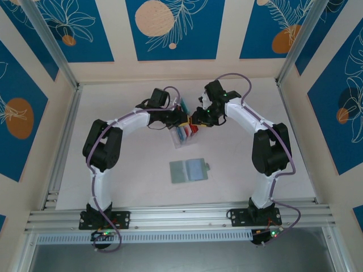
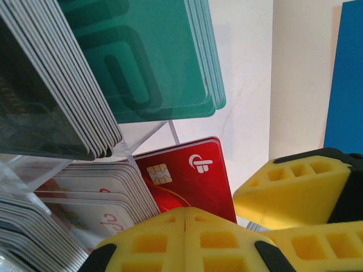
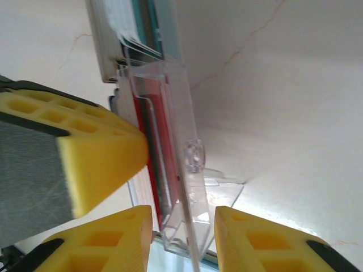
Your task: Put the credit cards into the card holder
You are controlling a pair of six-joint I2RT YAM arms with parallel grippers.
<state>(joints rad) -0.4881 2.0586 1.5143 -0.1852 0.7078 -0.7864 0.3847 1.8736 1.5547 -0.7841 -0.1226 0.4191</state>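
Observation:
The card holder (image 1: 189, 170) lies open and flat on the table, near the middle. Behind it stands a clear slotted rack (image 1: 181, 140) holding the credit cards (image 1: 187, 131). Both grippers meet at the rack's top. My left gripper (image 2: 187, 224) is shut with nothing between its pads, pressed in front of a red chip card (image 2: 193, 178); teal cards (image 2: 159, 62) stand above it. My right gripper (image 3: 182, 226) is open, one finger on each side of the rack's clear end wall (image 3: 184, 141) and the red cards (image 3: 152, 147). The left gripper's finger (image 3: 91, 153) touches those red cards from the side.
White and grey card stacks (image 2: 62, 209) fill the rack's other slots beside the red card. The right gripper's fingers (image 2: 295, 190) sit close beside the left one. An aluminium rail (image 1: 181, 215) runs along the table's near edge, with patterned walls around.

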